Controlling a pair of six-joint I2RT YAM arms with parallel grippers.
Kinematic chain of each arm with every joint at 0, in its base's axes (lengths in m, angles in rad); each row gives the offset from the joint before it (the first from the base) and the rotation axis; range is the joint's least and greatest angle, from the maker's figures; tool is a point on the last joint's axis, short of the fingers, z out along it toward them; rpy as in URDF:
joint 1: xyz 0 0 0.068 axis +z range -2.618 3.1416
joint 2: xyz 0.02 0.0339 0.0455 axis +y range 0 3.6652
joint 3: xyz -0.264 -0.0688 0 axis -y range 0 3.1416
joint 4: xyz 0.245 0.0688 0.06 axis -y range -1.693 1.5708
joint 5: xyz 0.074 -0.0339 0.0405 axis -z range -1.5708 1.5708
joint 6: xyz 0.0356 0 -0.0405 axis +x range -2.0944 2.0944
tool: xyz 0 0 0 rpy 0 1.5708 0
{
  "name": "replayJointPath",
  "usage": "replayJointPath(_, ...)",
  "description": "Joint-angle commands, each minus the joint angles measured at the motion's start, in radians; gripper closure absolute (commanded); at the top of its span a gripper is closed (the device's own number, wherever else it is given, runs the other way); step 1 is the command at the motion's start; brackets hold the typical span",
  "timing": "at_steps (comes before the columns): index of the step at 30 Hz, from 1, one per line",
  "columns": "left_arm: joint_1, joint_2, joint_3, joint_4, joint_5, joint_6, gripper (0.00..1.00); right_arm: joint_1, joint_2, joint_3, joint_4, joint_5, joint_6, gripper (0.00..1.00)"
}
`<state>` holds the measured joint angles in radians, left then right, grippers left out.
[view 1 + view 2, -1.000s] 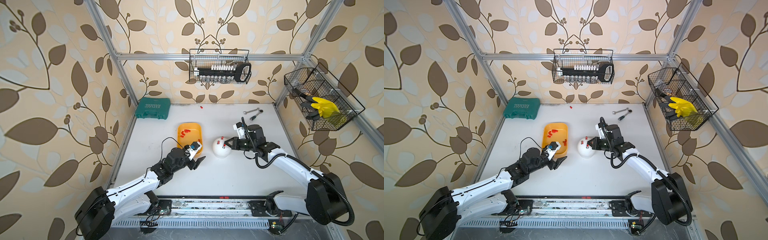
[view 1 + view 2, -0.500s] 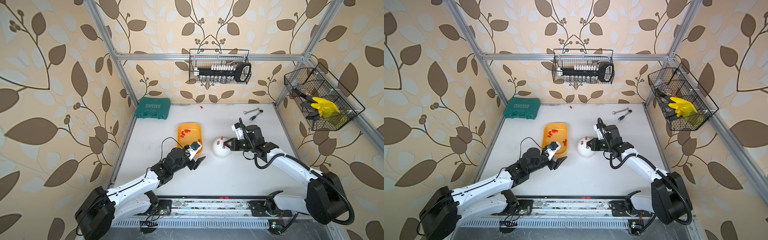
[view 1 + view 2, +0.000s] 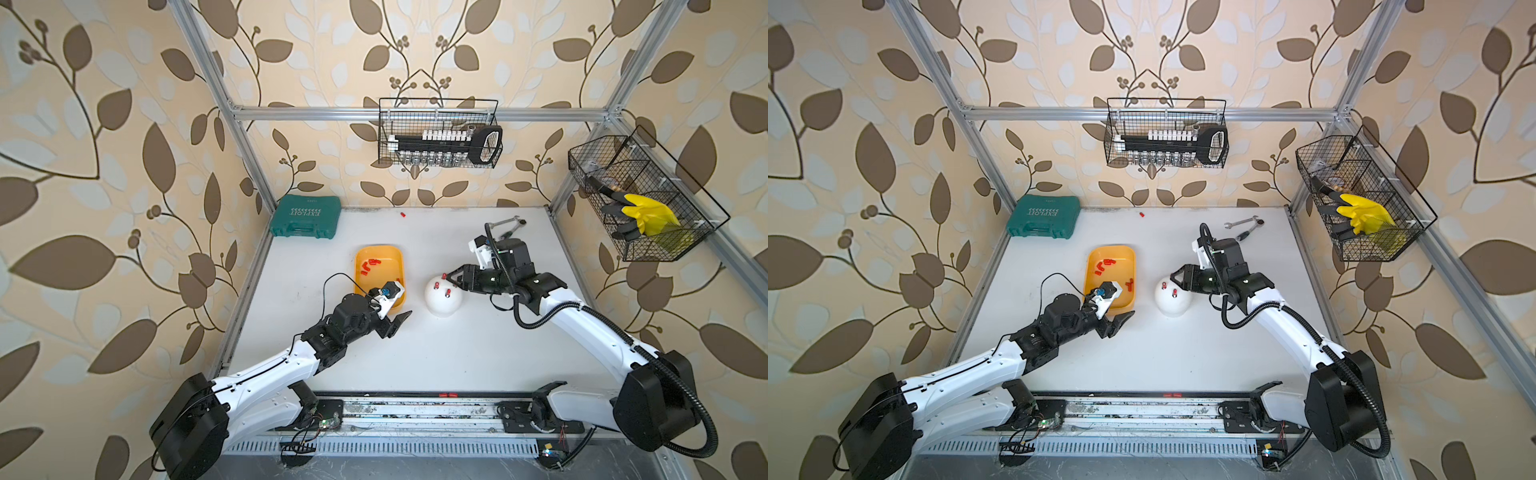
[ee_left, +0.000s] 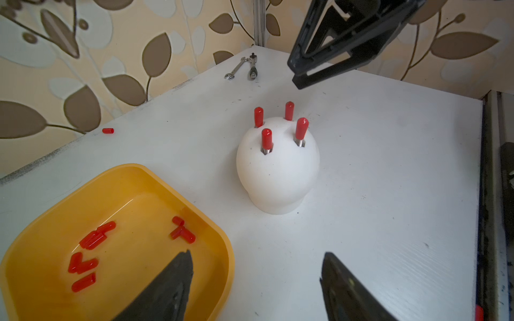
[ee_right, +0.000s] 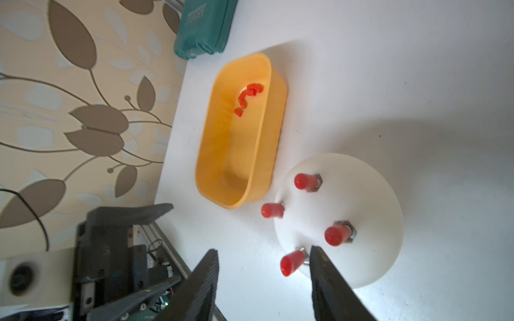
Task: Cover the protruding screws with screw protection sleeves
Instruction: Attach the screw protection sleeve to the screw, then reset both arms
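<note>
Four short grey metal protruding screws (image 4: 266, 151) stick up from the top of a white rounded dome body (image 4: 278, 178); only their bases show. All four wear small red plastic screw protection sleeves (image 4: 301, 128), upright. The dome sits mid-table, just right of a shallow yellow plastic tray (image 3: 384, 276), close but not touching.

Right gripper (image 5: 262, 251) comes in from the dome's right side, tips over its top edge, jaws released and apart. One capped screw stands between the black fingers (image 5: 319, 266), close to one of them; can't tell if it touches. Nothing gripped.

Left gripper (image 4: 257, 253) hangs just off the near right corner of the tray, pointing toward the dome. Jaws are spread wide with nothing in them, and it's clear of the dome.

The tray holds spare sleeves (image 4: 91, 240): a cluster toward the far end, a few by its right wall. One stray sleeve (image 3: 402, 215) lies on the white table (image 3: 457, 353) close to the far wall.

Further out:
- green plastic tool case (image 3: 305, 217) in the far left corner
- two metal wrenches (image 3: 510, 222) at far right
- black wire basket (image 3: 438, 100) on the far wall holding a socket rail
- second wire basket (image 3: 665, 249) on the right wall holding yellow gloves (image 3: 646, 211)
</note>
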<state>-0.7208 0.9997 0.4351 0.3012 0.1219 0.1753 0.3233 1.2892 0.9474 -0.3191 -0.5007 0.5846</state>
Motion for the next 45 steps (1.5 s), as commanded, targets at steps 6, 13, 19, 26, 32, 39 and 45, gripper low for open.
replayJointPath(6,-0.007,-0.03,0.038,0.004,-0.043,-0.002,0.25,-0.019,0.096,0.052,-0.259,-0.155,0.133,0.4)
replayJointPath(13,-0.007,-0.027,0.034,0.019,-0.047,-0.006,0.24,-0.027,0.156,0.05,-0.275,-0.169,0.14,0.43)
replayJointPath(19,-0.007,-0.03,0.029,0.011,-0.038,-0.012,0.24,-0.044,0.197,0.012,-0.231,-0.161,0.15,0.47)
replayJointPath(26,-0.007,-0.03,0.027,0.031,-0.044,-0.017,0.24,-0.054,0.181,0.007,-0.183,-0.199,0.153,0.47)
replayJointPath(32,-0.001,-0.042,0.04,0.098,-0.117,-0.013,0.15,-0.053,0.053,0.109,-0.189,-0.174,0.079,0.44)
replayJointPath(39,0.148,-0.053,0.091,0.103,-0.601,-0.178,0.01,-0.054,-0.263,-0.141,0.251,0.432,-0.115,0.18)
replayJointPath(45,0.229,-0.124,0.005,0.017,-0.807,-0.214,0.01,-0.066,-0.379,-0.33,0.34,0.887,-0.149,0.08)
